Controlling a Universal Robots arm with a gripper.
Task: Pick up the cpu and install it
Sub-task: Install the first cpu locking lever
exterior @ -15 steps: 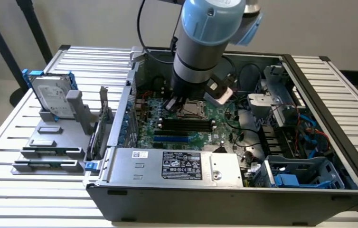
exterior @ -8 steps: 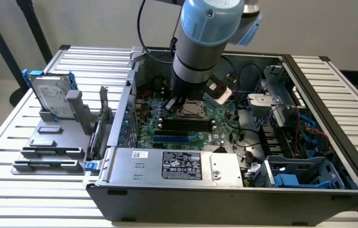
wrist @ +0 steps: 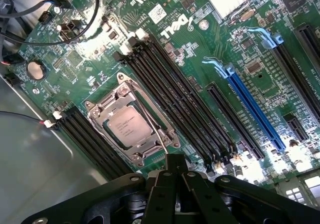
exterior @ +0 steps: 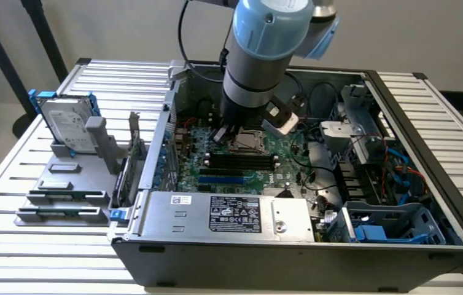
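Note:
The cpu [wrist: 129, 125], a small square chip with a silvery top, lies flat in the metal-framed socket [wrist: 131, 118] on the green motherboard [wrist: 200, 54]. In the exterior view the cpu [exterior: 249, 142] sits in the middle of the open computer case, just below the arm. My gripper [wrist: 175, 158] hovers close beside the socket's edge, its black fingers shut together with nothing between them. In the exterior view the gripper [exterior: 229, 133] hangs over the board at the socket's near-left corner.
Black memory slots [wrist: 175, 99] and a blue card slot [wrist: 252, 109] run beside the socket. Black cables [wrist: 65, 19] cross one corner of the board. A power supply [exterior: 231, 215] fills the case front. A hard drive in a blue bracket [exterior: 67, 126] and grey blocks [exterior: 64, 203] stand outside on the exterior view's left.

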